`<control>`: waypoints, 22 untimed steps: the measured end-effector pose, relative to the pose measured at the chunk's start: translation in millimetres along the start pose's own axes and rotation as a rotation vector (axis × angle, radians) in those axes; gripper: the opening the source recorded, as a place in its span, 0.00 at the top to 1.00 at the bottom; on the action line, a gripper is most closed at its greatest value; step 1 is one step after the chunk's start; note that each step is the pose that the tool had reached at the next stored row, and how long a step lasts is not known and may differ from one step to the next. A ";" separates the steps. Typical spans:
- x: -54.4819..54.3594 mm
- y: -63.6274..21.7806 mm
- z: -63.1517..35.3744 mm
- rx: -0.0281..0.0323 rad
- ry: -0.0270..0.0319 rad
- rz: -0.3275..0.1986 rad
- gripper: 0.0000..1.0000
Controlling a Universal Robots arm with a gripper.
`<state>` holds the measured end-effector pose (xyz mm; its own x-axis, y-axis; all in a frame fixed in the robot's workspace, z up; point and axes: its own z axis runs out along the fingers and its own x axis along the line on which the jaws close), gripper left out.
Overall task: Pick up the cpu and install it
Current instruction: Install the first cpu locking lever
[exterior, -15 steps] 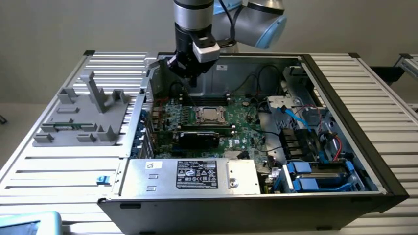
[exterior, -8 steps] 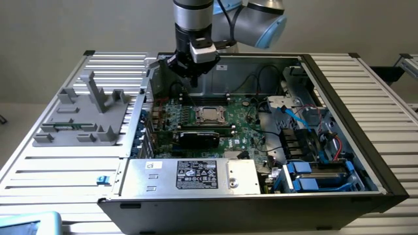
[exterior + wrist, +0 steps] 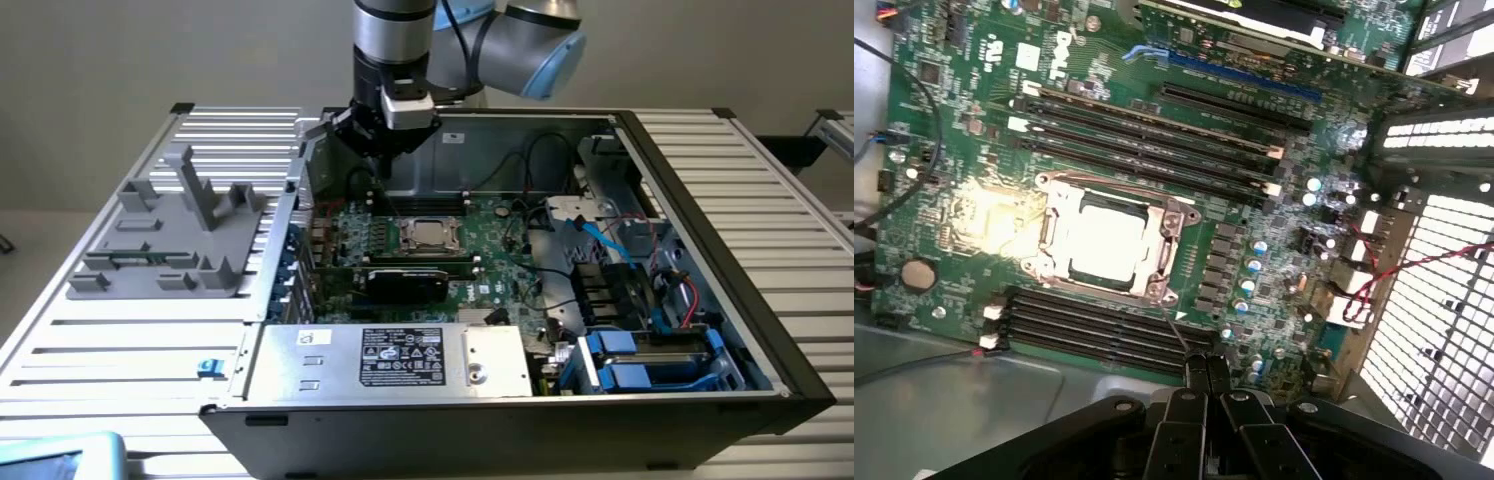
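The jaws are pressed together with nothing between them, hanging from the arm (image 3: 400,40) over the rear edge of the motherboard (image 3: 944,130), just behind the memory slots (image 3: 1104,335). The cpu (image 3: 1104,240) is not in their hold: it lies flat inside the socket frame (image 3: 1174,240) in the middle of the board, its pale metal top facing up, a little way from the jaws. By my reckoning the picking and placing are done. I cannot tell whether the frame is latched down. The grey fixture (image 3: 174,235) stands on the worktop (image 3: 107,350) at the exterior view's left, outside the computer case (image 3: 747,300).
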<state>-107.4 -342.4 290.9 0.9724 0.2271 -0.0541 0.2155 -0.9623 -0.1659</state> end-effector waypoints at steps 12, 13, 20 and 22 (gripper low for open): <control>-1.4 4.2 3.2 0.0472 -0.0577 0.006 0.88; -1.6 4.6 3.5 0.0545 -0.0580 0.006 0.88; -2.6 8.2 9.5 0.0741 -0.0615 0.005 0.88; -3.0 9.0 11.6 0.0771 -0.0626 0.005 0.88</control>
<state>-109.4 -349.9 278.2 0.9654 0.2332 -0.1163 0.2005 -0.9497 -0.2405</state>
